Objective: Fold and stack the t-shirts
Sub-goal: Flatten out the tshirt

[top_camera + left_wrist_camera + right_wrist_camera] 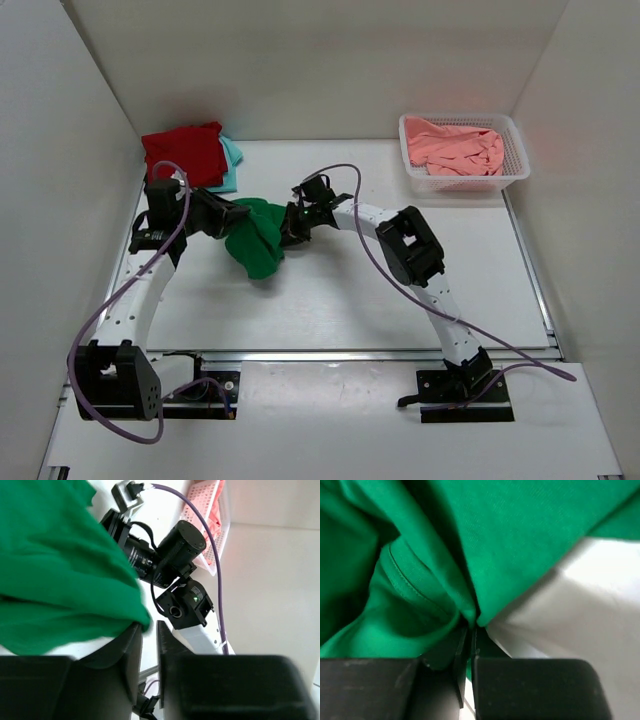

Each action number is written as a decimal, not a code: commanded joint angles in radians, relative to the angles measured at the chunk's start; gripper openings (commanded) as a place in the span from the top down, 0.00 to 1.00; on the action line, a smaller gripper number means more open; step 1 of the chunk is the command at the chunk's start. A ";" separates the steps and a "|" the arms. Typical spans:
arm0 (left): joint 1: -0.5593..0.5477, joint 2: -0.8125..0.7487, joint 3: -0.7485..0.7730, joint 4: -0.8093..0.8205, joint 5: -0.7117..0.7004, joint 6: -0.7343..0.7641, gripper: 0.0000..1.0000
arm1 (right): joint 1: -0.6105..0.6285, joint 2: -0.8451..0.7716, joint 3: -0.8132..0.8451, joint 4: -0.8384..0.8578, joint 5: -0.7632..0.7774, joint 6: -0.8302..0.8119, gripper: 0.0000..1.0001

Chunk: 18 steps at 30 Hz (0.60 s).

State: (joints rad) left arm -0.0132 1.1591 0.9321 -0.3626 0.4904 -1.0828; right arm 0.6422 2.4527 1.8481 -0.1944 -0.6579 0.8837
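Note:
The bright green t-shirt (256,243) hangs bunched over the middle of the table, held by my right gripper only. My left gripper (238,214) is nearly shut, empty, with the shirt's edge (60,570) just beside its tips (150,625). My right gripper (287,228) is shut on a fold of the same shirt (520,540), with cloth squeezed between its tips (470,627). The dark red t-shirt (184,152) lies folded at the back left on top of the pale turquoise t-shirt (233,160). The salmon pink t-shirt (456,146) lies crumpled in the basket.
A white plastic mesh basket (518,160) stands at the back right, and it also shows in the left wrist view (206,527). White walls enclose the table on the left, back and right. My right arm (167,555) is close in front of the left wrist camera.

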 commanded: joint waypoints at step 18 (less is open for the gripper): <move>0.027 -0.024 0.062 0.057 0.025 0.118 0.59 | -0.159 -0.632 0.355 -0.967 0.256 -0.655 1.00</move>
State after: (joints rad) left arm 0.0456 1.1347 1.0599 -0.3855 0.4622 -0.9878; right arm 0.3588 1.8297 2.1559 -1.1233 -0.4057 0.3008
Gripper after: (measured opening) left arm 0.413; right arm 0.020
